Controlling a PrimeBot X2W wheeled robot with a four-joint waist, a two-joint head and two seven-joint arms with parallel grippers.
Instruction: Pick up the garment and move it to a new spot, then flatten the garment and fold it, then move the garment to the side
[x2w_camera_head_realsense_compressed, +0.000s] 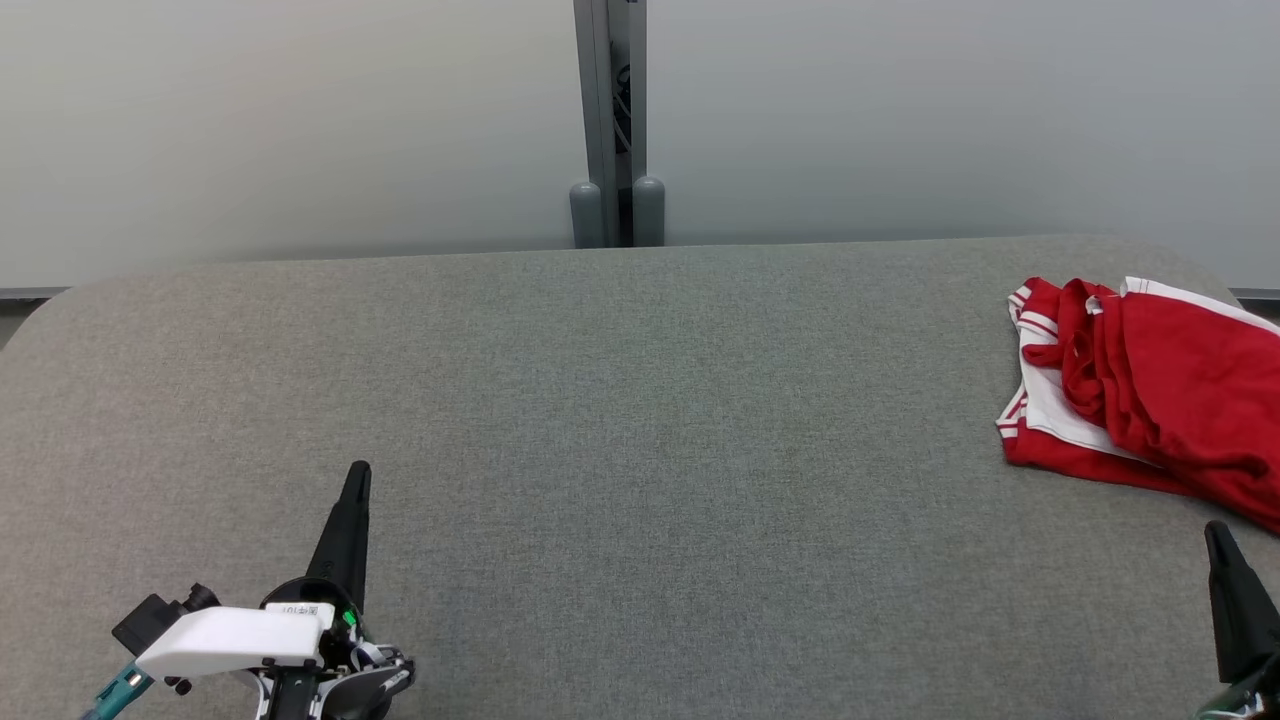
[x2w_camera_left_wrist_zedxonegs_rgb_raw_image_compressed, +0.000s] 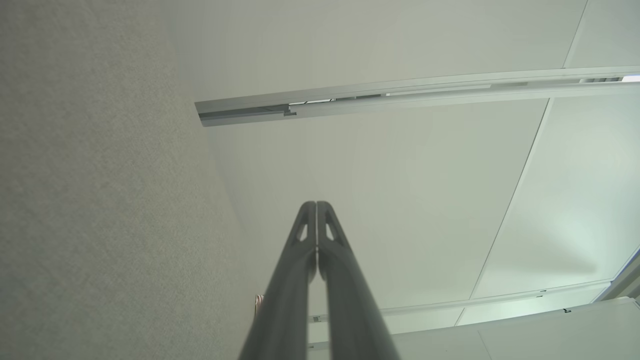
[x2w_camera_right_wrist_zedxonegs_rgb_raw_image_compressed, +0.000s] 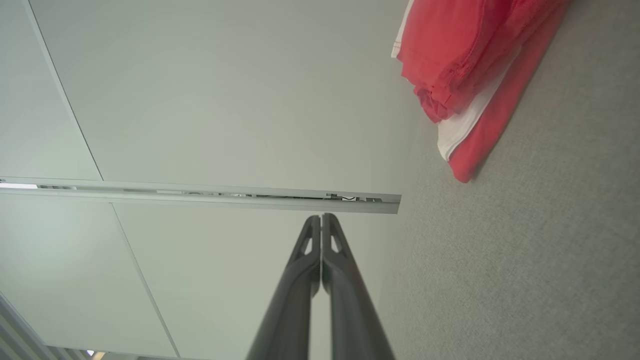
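Left gripper: you find the left gripper (x2w_camera_head_realsense_compressed: 358, 470), two long dark fingers on a wrist with a white plastic cover (x2w_camera_head_realsense_compressed: 235, 640), at the lower left of the head view, nearest to you; the two fingers are pressed together up to the tips and pinch nothing; the left wrist view (x2w_camera_left_wrist_zedxonegs_rgb_raw_image_compressed: 316, 204) shows the same, tips touching, pointing along the table edge toward the wall
Right gripper: you see only the dark upper part of the right gripper (x2w_camera_head_realsense_compressed: 1215, 528) at the lower right corner of the head view; in the right wrist view (x2w_camera_right_wrist_zedxonegs_rgb_raw_image_compressed: 321, 216) its fingers are pressed together and hold nothing
Garment: the red cloth garment with white stripes and a white panel (x2w_camera_head_realsense_compressed: 1170, 400) lies folded in a layered, somewhat wrinkled stack at the far right of the table, partly cut by the right border of the head view; it is near the right gripper but apart from it, and well apart from the left gripper; in the right wrist view the garment (x2w_camera_right_wrist_zedxonegs_rgb_raw_image_compressed: 450, 55) lies flat on the cloth at the upper right
Table: the grey fabric-covered table top with rounded corners (x2w_camera_head_realsense_compressed: 640, 400) carries the garment
Background: a grey metal post with two rounded caps at its foot (x2w_camera_head_realsense_compressed: 610, 120) stands behind the far edge of the table, in the middle, between pale wall panels (x2w_camera_head_realsense_compressed: 250, 130)
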